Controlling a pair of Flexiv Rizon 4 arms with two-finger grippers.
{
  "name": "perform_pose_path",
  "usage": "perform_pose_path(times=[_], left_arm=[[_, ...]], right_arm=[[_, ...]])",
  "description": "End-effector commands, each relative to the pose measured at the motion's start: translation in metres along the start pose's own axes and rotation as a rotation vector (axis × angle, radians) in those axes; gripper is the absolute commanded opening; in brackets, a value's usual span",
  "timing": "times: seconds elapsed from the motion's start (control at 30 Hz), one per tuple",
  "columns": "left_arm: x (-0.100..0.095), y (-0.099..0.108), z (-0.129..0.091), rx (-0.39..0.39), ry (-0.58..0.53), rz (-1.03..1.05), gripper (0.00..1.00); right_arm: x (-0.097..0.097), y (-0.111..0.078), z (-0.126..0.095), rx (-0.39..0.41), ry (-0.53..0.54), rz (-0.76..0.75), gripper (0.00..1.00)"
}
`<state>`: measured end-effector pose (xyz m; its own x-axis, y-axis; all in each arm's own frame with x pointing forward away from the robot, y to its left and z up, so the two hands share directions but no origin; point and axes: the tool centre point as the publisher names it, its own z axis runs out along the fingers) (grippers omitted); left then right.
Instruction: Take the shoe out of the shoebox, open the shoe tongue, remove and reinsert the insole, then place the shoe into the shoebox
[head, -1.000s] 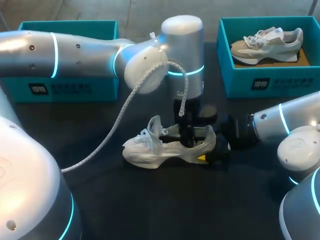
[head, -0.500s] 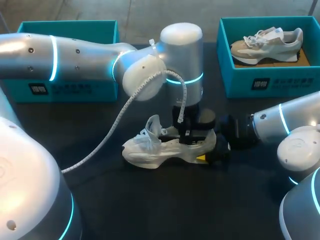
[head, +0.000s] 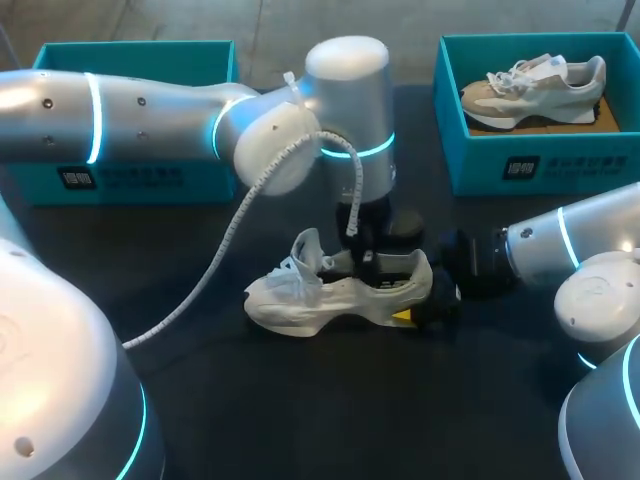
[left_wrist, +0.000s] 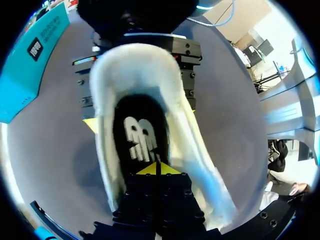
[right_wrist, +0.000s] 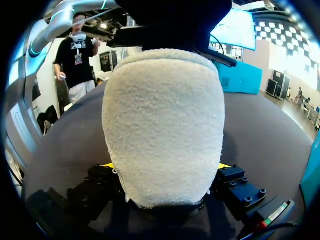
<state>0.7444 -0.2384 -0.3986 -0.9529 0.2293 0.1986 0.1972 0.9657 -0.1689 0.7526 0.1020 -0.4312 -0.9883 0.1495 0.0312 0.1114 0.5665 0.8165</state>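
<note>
**Heel of shoe (head: 330, 295) clamped on table (head: 300, 410)**

The white shoe is sitting upright at the middle of the dark table, toe toward the left arm's side. The right gripper (right_wrist: 165, 167) is clamping the heel from both sides. The left gripper (left_wrist: 156, 169) is hanging inside the shoe's opening, yellow tips pressed together at the dark insole (left_wrist: 140, 132). Whether they are pinching the insole cannot be told. A teal shoebox (head: 150, 182) is standing well apart at far left.

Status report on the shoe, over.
Left gripper shut inside shoe, over insole. Right gripper shut on its heel. Shoe upright on table, insole in.
</note>
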Motion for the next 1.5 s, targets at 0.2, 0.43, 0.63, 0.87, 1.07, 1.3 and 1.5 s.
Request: perform_pose_path(times=[0.2,0.43,0.63,0.87,1.07,1.3,1.5], left_arm=[[0.009,0.013,-0.021,0.043,-0.015,0.002,0.00],[0.009,0.010,-0.017,0.077,0.049,0.018,0.00],[0.018,0.000,-0.008,0.090,0.079,0.066,0.39],[0.023,-0.007,-0.001,0.082,0.094,0.094,0.39],[0.023,-0.008,0.008,0.059,0.084,0.104,0.45],[0.023,-0.010,0.019,0.015,0.020,0.104,0.60],[0.019,-0.009,0.027,0.001,-0.055,0.097,0.55]], right_arm=[[-0.003,-0.005,0.003,0.003,-0.002,0.001,0.00],[-0.003,-0.005,0.003,0.003,-0.002,0.001,0.00],[-0.003,-0.005,0.003,0.003,-0.002,0.001,0.00],[-0.003,-0.005,0.003,0.003,-0.002,0.001,0.00],[-0.003,-0.005,0.003,0.003,-0.002,0.001,0.00],[-0.003,-0.005,0.003,0.003,-0.002,0.001,0.00],[-0.003,-0.005,0.003,0.003,-0.002,0.001,0.00]])
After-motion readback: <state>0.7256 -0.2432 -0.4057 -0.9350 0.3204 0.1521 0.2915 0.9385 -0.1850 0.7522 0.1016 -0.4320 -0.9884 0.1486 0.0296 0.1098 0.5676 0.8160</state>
